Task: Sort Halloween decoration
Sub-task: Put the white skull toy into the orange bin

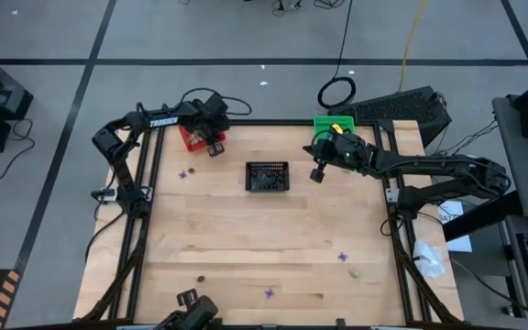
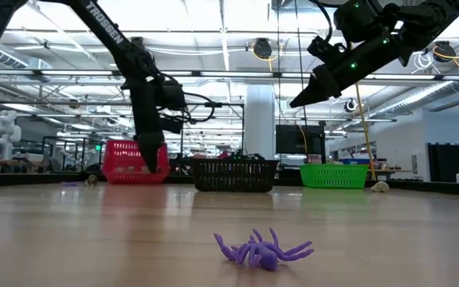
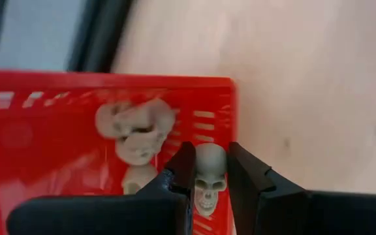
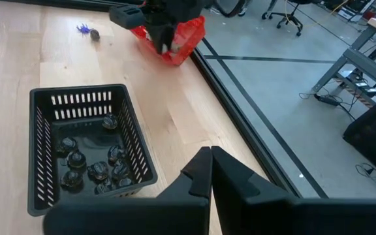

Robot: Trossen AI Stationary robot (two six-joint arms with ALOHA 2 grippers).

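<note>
My left gripper point(image 1: 214, 147) stands over the red basket point(image 1: 192, 137) at the table's far left, shut on a pale skull trinket point(image 3: 210, 177). Several more pale skulls point(image 3: 136, 130) lie inside that basket. My right gripper point(image 1: 318, 174) hangs shut and empty above the table, between the black basket point(image 1: 267, 176) and the green basket point(image 1: 331, 124). The black basket point(image 4: 83, 143) holds several dark bits. Purple spiders lie on the table: one point(image 1: 187, 173) near the red basket, two point(image 1: 342, 258) point(image 1: 269, 293) near the front edge. My left gripper pinches the skull by its two sides point(image 3: 200, 173) between both fingers point(image 3: 183, 166). The fingers come from above, pointing steeply down. The skull sits face toward the wrist camera at the red basket's corner point(image 3: 230, 85); whether it rests on the basket's floor I cannot tell.
A dark bit point(image 1: 201, 277) and a pale lump point(image 1: 354, 271) lie near the front edge. In the low view a purple spider point(image 2: 263, 249) lies close in front. Bare wood spreads across the table's middle point(image 1: 264, 229). Black frame rails point(image 1: 394, 220) border the sides.
</note>
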